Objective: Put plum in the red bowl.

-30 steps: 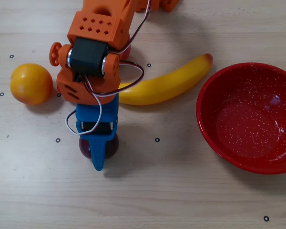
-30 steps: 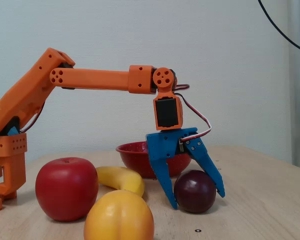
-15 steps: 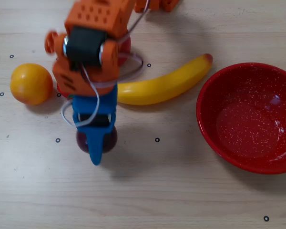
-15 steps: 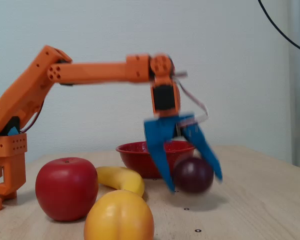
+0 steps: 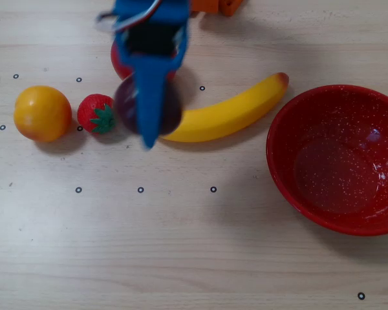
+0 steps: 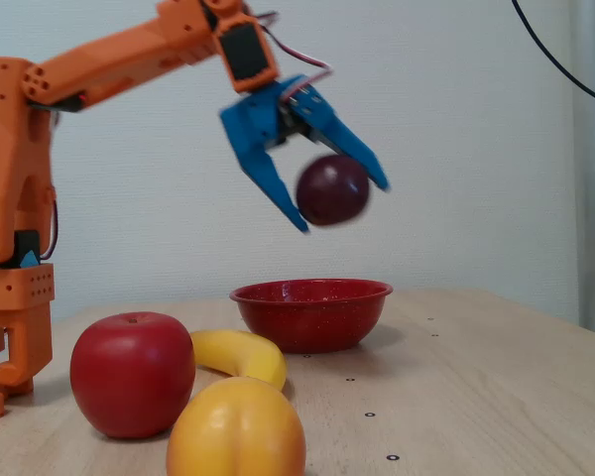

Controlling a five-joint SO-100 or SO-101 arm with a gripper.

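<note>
The plum is a dark purple glossy ball held high in the air, with my blue gripper shut on it. From above, the plum shows on both sides of one blue finger, and the gripper hovers over the banana's left end. The red bowl, speckled white and with nothing in it, sits at the right of the overhead view. In the fixed view the red bowl stands on the table below and slightly behind the held plum.
A yellow banana lies between gripper and bowl. A strawberry and an orange sit to the left, a red apple beneath the arm. The orange arm base stands at the fixed view's left.
The gripper has lifted the plum from the table to well above bowl height and drawn it back toward the arm base. The strawberry, earlier covered by the arm, now shows from above.
</note>
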